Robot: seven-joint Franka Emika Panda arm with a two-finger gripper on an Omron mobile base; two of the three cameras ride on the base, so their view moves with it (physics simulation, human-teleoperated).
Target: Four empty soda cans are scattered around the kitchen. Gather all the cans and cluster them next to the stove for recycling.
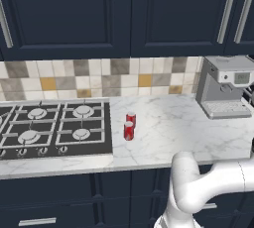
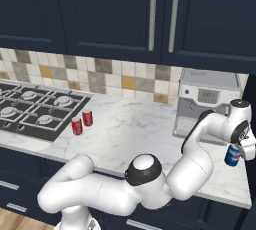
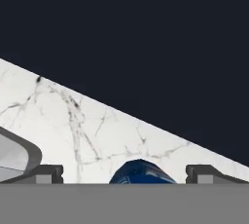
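Two red soda cans [image 1: 129, 126] were found already standing together on the marble counter [image 1: 178, 133] just beside the stove [image 1: 54, 128]. A third, blue can [image 2: 232, 155] stood far right, near the coffee machine [image 2: 205, 106]. The gripper [image 2: 240, 151] was positioned around it, jaws fully spread, nothing grasped. No fourth can was in sight.

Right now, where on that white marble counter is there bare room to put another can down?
Bare marble lies between the two red soda cans and the grey coffee machine. It is crowded beside the black gas stove, where those cans stand together.
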